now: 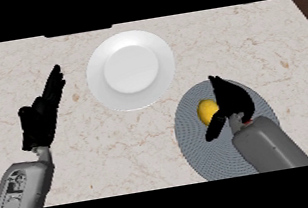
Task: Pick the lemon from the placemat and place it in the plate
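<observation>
On the pale marbled tabletop [267, 42], seen steeply from above, a round grey placemat [192, 140] lies at the lower right, and the yellow lemon [206, 111] sits on it, in its upper left part. The right hand [233, 99] is over the placemat, just beside the lemon on its right side. Its fingers point up and away from the forearm, and its thumb [215, 129] goes down to the left, below the lemon, so the lemon lies in the gap between thumb and fingers. The hand is spread and not curled round the fruit; if the thumb touches the lemon, I cannot tell, because the black shapes meet the yellow edge closely. The grey right forearm [268, 146] comes in from the lower edge and covers part of the placemat. The white plate [131, 69] stands in the upper middle of the tabletop, with its lower right rim near the top left edge of the placemat; whether the two touch is not clear. Nothing lies in the plate. The left hand [43, 116] rests at the left side, well apart from the plate, open with fingers straight and pressed together, pointing up and a little to the right.
</observation>
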`<action>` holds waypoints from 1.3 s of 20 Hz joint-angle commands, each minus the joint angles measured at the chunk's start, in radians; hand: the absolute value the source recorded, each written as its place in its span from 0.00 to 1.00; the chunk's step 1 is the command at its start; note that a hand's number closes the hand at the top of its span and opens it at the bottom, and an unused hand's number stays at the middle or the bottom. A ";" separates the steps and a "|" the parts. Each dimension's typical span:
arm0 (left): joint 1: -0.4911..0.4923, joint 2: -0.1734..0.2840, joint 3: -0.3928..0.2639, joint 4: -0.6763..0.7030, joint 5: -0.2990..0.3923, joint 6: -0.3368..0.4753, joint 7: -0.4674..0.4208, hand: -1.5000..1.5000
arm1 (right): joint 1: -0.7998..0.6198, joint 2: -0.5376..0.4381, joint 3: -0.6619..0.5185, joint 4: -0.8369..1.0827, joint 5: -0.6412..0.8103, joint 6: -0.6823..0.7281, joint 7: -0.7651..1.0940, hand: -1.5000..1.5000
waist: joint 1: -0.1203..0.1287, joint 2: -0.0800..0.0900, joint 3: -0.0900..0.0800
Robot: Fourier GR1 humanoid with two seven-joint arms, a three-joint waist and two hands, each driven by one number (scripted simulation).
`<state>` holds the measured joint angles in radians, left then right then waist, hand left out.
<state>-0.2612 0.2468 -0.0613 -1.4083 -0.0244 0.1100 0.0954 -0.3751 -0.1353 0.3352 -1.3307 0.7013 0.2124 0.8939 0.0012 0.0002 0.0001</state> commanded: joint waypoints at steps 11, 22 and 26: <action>-0.016 -0.014 0.069 -0.040 -0.020 -0.081 0.065 0.50 | 0.033 0.020 -0.054 0.082 0.172 -0.100 -0.185 1.00 | 0.000 0.000 0.000; -0.013 -0.056 0.016 -0.025 -0.031 -0.072 -0.003 0.50 | -0.301 -0.383 -0.147 0.390 0.052 0.010 -0.978 1.00 | 0.075 0.034 0.005; -0.019 -0.064 0.016 -0.019 -0.042 -0.056 0.015 0.50 | -0.377 -0.365 -0.230 0.413 0.009 -0.150 -1.145 1.00 | 0.060 0.022 0.005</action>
<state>-0.2834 0.1908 -0.0423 -1.4245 -0.0645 0.0488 0.1008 -0.6797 -0.4791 0.1722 -0.9660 0.7464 0.1603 -0.0822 0.0588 0.0260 0.0045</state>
